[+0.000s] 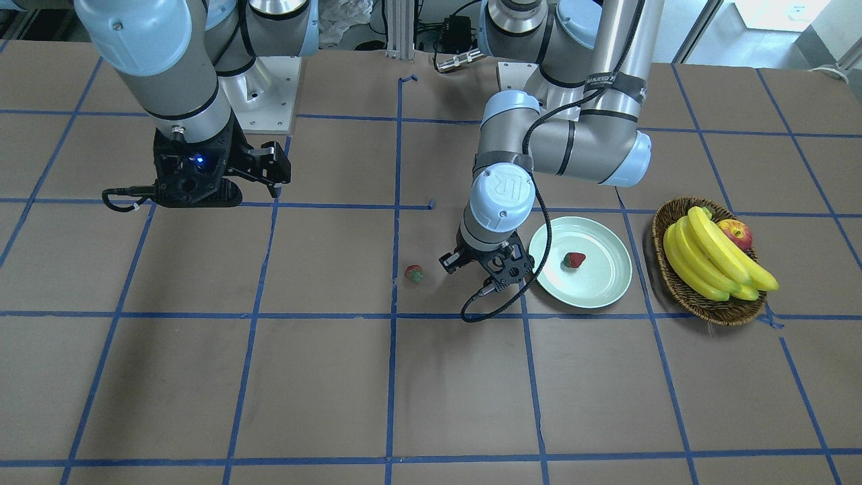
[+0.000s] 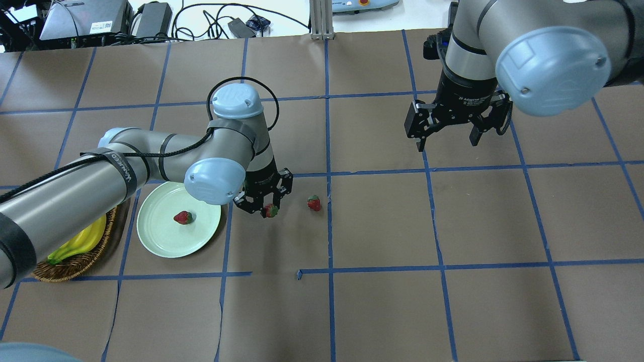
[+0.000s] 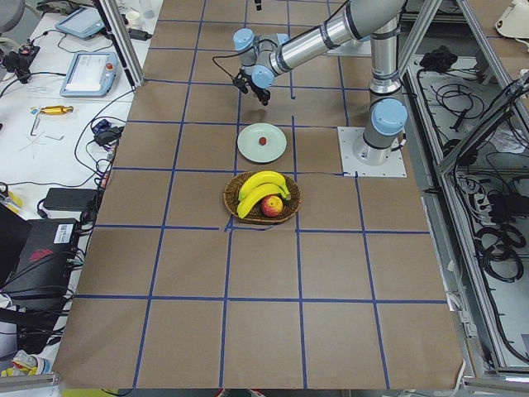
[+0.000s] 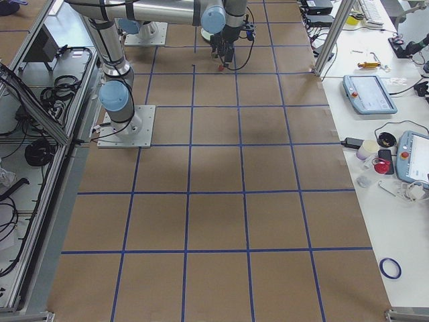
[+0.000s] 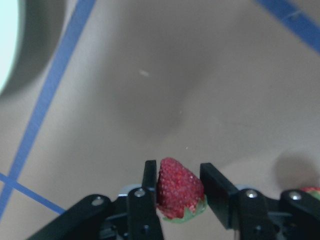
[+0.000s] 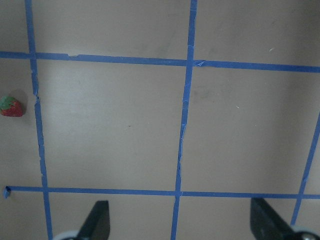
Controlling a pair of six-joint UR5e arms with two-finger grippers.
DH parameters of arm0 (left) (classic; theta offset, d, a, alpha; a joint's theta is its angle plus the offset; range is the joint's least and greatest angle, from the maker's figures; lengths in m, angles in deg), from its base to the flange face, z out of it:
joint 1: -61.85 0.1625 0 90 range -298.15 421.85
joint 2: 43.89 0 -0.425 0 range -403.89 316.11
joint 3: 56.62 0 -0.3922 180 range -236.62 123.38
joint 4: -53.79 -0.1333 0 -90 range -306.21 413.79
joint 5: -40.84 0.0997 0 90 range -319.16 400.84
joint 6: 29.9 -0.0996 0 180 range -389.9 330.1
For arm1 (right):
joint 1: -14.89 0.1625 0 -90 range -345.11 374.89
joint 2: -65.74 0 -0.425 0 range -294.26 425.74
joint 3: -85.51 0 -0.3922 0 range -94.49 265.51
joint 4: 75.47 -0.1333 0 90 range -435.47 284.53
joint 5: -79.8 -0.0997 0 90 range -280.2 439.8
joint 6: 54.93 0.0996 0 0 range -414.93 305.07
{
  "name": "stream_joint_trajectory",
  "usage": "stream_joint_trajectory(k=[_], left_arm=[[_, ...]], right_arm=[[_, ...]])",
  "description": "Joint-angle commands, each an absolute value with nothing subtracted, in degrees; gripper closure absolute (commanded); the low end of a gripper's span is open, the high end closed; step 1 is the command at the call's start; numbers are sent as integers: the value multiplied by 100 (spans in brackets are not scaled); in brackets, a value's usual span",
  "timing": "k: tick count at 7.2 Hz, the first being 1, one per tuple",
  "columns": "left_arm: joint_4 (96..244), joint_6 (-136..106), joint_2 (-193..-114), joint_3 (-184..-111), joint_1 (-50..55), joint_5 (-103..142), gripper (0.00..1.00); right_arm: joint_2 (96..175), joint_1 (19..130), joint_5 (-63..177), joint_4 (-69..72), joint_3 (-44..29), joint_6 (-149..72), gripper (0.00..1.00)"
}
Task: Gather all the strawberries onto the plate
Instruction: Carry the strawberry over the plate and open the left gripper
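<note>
My left gripper (image 2: 265, 210) is shut on a strawberry (image 5: 177, 189) and holds it just right of the pale mint-green plate (image 2: 158, 239). In the left wrist view the berry sits between the two black fingers (image 5: 215, 190). A second strawberry (image 2: 183, 217) lies in the plate, also seen in the front-facing view (image 1: 574, 260). A third strawberry (image 2: 314, 203) lies on the brown table to the right of the left gripper; it also shows in the front-facing view (image 1: 413, 273) and at the left edge of the right wrist view (image 6: 11, 107). My right gripper (image 2: 448, 141) is open and empty, far back on the right.
A brown wicker basket (image 1: 673, 269) with bananas (image 1: 714, 259) and an apple (image 1: 735, 234) stands beside the plate, on the side away from the gripper. Blue tape lines grid the brown table (image 2: 382, 301).
</note>
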State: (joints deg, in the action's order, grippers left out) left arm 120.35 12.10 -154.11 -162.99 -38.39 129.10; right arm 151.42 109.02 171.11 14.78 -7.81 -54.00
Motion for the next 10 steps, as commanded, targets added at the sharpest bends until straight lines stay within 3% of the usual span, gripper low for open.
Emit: stream_joint_trajectory(k=[1,6,7,8,9,10], left_arm=[[12454,-424,-15348,-15884,-3153,13302,100],[12533,-3472,-15340,-16226,-1683,14489,100],[12525,-3483,-15340,-16374,-1673,14482,58],[12507,-3439,-15340,-16445,-1673,14455,28],[12464,-3343,-15340,-16446,-1716,14455,10],[12463,-3394,-15340,-16446,-1769,14464,0]], right_arm=[[15143,10894,17120,1488,-748,-5405,0],[15135,10885,17085,1567,-739,-5432,0],[15135,10885,17085,1567,-748,-5423,0],[15135,10885,17085,1567,-757,-5414,0],[15135,10885,17085,1567,-766,-5406,0],[15135,10885,17085,1567,-757,-5414,0]])
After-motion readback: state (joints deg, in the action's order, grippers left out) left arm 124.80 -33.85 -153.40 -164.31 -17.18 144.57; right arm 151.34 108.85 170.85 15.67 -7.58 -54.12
